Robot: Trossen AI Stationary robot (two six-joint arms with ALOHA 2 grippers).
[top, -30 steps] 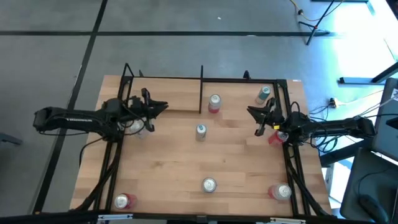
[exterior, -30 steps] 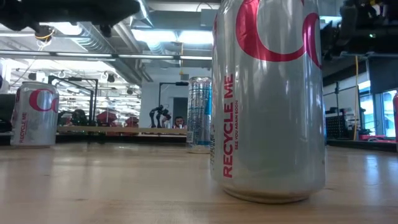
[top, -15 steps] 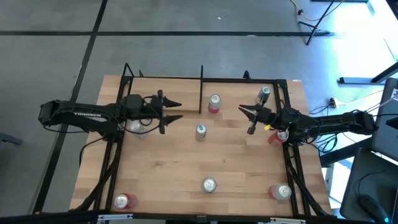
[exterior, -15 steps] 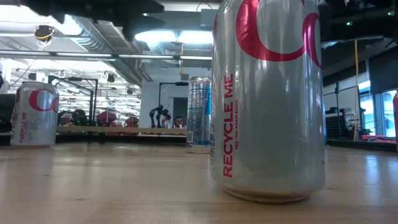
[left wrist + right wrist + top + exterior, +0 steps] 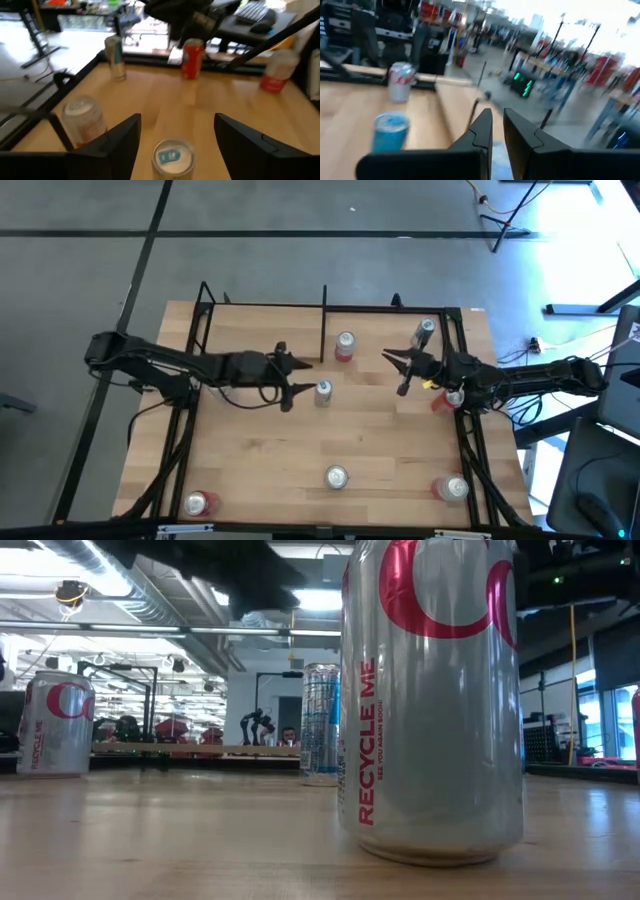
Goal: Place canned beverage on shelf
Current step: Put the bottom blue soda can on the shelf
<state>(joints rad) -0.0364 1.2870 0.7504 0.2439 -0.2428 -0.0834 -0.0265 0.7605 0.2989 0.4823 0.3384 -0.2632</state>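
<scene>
Labels: silver-and-red aluminium can [image 5: 430, 700] nearest the low camera reads "RECYCLE ME" | left gripper [image 5: 298, 377] spread, empty, just beside slim silver-and-blue can [image 5: 323, 391] at mid light-wood bench [image 5: 370, 440] | right gripper [image 5: 394, 372] pressed together, empty | narrow light-wood shelf [image 5: 260, 322] at far edge

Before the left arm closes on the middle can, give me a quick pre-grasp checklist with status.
1. Left gripper open: ok, fingers spread.
2. Lined up on the blue can: ok, the left wrist view shows it centred between the fingers.
3. Can fully between the fingers: not ok, tips are just short of it.
4. Can upright: ok.
5. Right gripper out of the way: ok, shut, to the can's right with a gap.
6. Shelf free for placing: cannot tell.
</scene>
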